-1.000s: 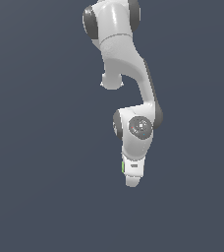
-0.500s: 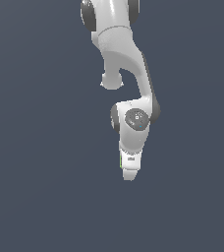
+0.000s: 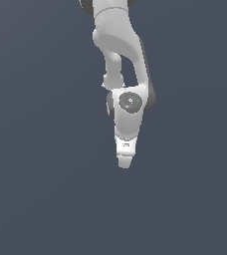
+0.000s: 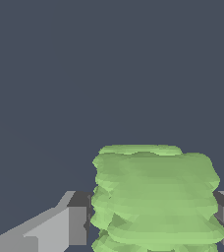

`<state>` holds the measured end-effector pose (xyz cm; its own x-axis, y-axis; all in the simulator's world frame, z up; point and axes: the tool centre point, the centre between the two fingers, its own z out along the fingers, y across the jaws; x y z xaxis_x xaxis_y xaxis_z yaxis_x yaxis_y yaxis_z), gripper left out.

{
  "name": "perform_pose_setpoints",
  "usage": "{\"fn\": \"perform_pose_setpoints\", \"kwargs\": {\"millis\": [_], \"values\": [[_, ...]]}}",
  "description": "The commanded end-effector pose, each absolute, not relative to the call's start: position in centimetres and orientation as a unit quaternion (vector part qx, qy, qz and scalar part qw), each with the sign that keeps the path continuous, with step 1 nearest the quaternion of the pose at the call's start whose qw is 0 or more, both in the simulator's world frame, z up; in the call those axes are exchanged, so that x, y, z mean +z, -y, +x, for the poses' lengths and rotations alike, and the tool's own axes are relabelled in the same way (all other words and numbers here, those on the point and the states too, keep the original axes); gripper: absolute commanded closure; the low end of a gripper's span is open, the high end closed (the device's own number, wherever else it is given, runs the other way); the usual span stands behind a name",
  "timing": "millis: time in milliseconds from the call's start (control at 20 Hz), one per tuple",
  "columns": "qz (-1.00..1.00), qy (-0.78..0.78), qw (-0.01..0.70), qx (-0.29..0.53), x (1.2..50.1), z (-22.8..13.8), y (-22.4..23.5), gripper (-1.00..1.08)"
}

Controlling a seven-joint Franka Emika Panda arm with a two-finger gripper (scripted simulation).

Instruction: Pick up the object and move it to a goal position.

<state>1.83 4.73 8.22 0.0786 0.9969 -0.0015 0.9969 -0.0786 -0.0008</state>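
In the wrist view the light-green object (image 4: pixel 153 197) fills the space between my two grey fingers (image 4: pixel 77 221), which press on its two sides. Its surface looks layered and ridged. In the exterior view my white gripper (image 3: pixel 124 162) points down below the wrist, and only a tiny green sliver of the object (image 3: pixel 118 156) shows at its edge; the rest is hidden behind the hand. The gripper is shut on the object and holds it in the air. No goal marker shows in either view.
The white arm (image 3: pixel 120 60) reaches down from the top of the exterior view. Around it lies only a plain dark grey-blue background.
The arm has lifted and drawn upward in the exterior view, carrying the object with it. The green sliver at the gripper's side has become smaller.
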Motion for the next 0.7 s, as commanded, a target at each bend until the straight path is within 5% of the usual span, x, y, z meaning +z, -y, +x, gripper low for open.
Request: {"fn": "perform_pose_setpoints", "kwargs": {"millis": [0,650], "values": [[0.734,-0.679,0.001,-0.001,9.1,0.4,-4.0,1.08],[0.735,-0.678,0.001,-0.001,14.3,-7.9,0.2,1.08]]}}
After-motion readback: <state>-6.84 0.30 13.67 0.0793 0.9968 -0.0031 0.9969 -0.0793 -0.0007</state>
